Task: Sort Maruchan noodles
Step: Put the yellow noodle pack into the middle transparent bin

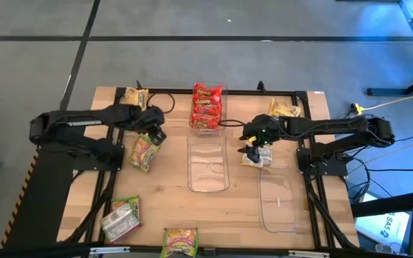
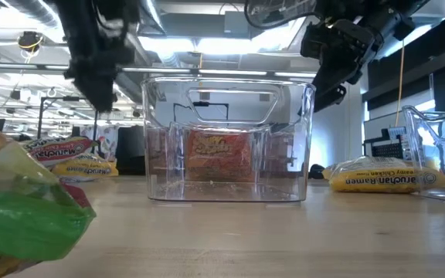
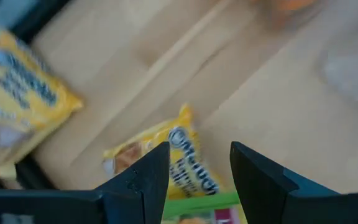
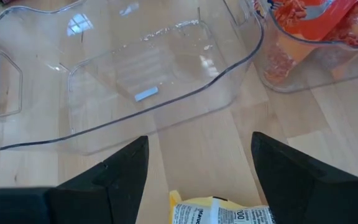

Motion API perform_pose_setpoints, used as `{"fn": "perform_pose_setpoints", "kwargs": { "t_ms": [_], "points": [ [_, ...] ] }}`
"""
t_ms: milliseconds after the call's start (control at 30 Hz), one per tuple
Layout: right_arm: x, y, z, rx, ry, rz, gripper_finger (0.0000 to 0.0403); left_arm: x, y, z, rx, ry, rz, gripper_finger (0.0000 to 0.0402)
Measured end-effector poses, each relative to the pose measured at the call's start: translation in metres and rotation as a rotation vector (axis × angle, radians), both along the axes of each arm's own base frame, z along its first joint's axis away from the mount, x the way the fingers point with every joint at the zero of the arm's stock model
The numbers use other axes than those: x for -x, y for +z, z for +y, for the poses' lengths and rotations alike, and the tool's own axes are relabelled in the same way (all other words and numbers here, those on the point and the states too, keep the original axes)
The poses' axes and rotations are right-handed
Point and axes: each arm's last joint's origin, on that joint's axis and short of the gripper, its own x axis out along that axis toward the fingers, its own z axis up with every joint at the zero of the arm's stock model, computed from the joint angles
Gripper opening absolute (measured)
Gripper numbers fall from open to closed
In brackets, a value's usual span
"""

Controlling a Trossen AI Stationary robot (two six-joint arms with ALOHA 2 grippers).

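Two grippers open, both above packets, nothing held

Left gripper (image 1: 155, 135) hovers over the left side of the surface (image 1: 171, 208), fingers parted at a moderate gap, empty. Left wrist view shows a yellow packet (image 3: 188, 163) right below the gap, another yellow packet (image 3: 20, 99) off to one side.
Right gripper (image 1: 255, 152) is above a yellow packet (image 1: 257, 158) right of centre, fingers spread wide, not touching it; packet edge sits between the fingers in the right wrist view.
Bins: far clear bin (image 1: 207, 115) holds red packets (image 1: 207, 100); middle clear bin (image 1: 207, 168) and right clear bin (image 1: 279, 204) hold none.
Loose noodles:
- green/pink packet (image 1: 144, 151) just under the left gripper
- yellow one (image 1: 135, 97) at far left edge
- yellow one (image 1: 285, 109) at far right
- green/pink (image 1: 120, 218) near left corner
- one more (image 1: 181, 241) at near edge, centre
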Motion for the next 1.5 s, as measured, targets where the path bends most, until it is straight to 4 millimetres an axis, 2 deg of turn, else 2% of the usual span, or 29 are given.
{"fn": "perform_pose_setpoints", "kwargs": {
  "t_ms": [133, 300, 700, 867, 1033, 1200, 1333, 1500],
  "points": [
    [0.000, 0.000, 0.000, 0.000, 0.000, 0.000, 0.0257, -0.004, -0.023, 0.014, 0.064, 0.068, 0.095, 0.0162],
    [0.000, 0.000, 0.000, -0.001, 0.000, 0.002, 0.0257, -0.011, -0.047, 0.019, 0.120, 0.103, 0.185, 0.0162],
    [-0.001, 0.001, 0.000, 0.003, -0.002, -0.015, 0.0257, -0.029, -0.072, 0.014, 0.119, 0.085, 0.269, 0.0162],
    [-0.002, 0.002, 0.000, 0.008, 0.001, -0.029, 0.0257, -0.034, -0.082, 0.011, 0.094, 0.078, 0.326, 0.0176],
    [-0.002, 0.002, 0.000, 0.010, 0.001, -0.035, 0.0257, -0.034, -0.089, 0.010, 0.103, 0.076, 0.363, 0.0196],
    [-0.003, 0.003, 0.000, 0.011, 0.001, -0.040, 0.0257, -0.030, -0.105, 0.010, 0.088, 0.059, 0.426, 0.0198],
    [-0.003, 0.003, -0.001, 0.012, 0.001, -0.042, 0.0257, -0.028, -0.112, 0.010, 0.049, 0.038, 0.453, 0.0184],
    [-0.003, 0.003, -0.001, 0.012, 0.001, -0.042, 0.0257, -0.031, -0.112, 0.008, 0.016, 0.018, 0.453, 0.0134]
  ]
}}
